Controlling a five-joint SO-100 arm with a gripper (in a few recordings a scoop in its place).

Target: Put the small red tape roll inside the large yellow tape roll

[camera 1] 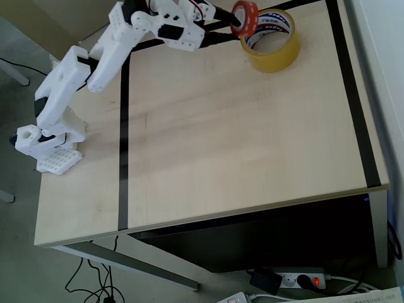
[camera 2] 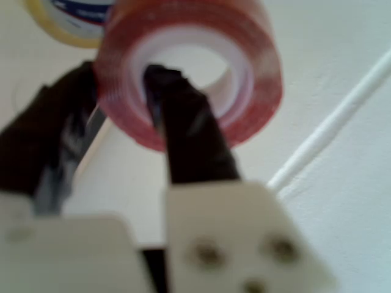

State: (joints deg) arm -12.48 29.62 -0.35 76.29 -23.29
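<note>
your fingers (camera 2: 125, 116) pinch the light, stiff small red tape roll (camera 2: 189, 67) through its wall, one inside the core, beside the large yellow tape roll (camera 1: 271, 41).

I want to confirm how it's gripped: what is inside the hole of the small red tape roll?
One black finger of the gripper passes into the small red tape roll's whitish core; the other presses outside. Behind lies pale table.
</note>
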